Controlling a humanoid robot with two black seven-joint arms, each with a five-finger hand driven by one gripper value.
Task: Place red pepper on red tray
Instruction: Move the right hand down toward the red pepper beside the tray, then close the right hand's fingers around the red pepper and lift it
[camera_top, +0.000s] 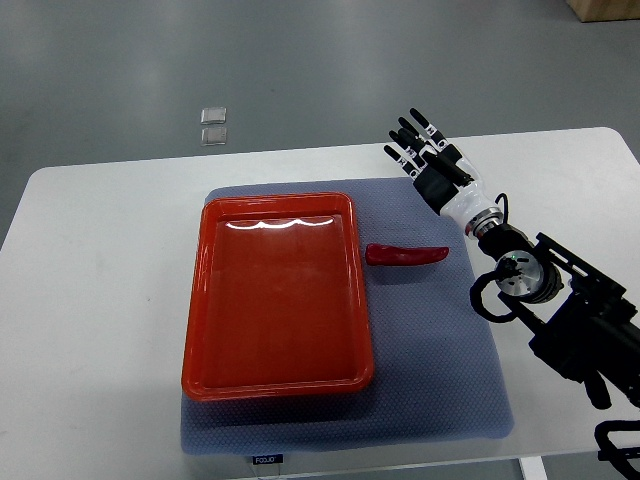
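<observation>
White tabletop (90, 330) fills the foreground, its near edge carrying a small dark label (267, 459) just below a grey-blue mat (440, 380) spread across the middle of the surface. On the mat's left half sits a red tray (275, 300), rectangular with rounded corners and a raised rim, its floor bare and glossy with ceiling light glinting along the far end. Just beside the tray's right rim, on the mat and not in the tray, lies the red pepper (405, 255), a slim chilli stretched crosswise with its blunt end toward the tray and its tapered tip pointing right. The robot's right arm (560, 310), black-jointed with looping cables, enters from the lower right and reaches up over the mat. Its right hand (432, 165) hovers beyond the pepper, near but clear of it, fingers (410, 135) straight and spread, holding nothing. Farther back, past the table's far edge, two small clear squares (214, 125) rest on the grey floor (320, 60), one just behind the other.
</observation>
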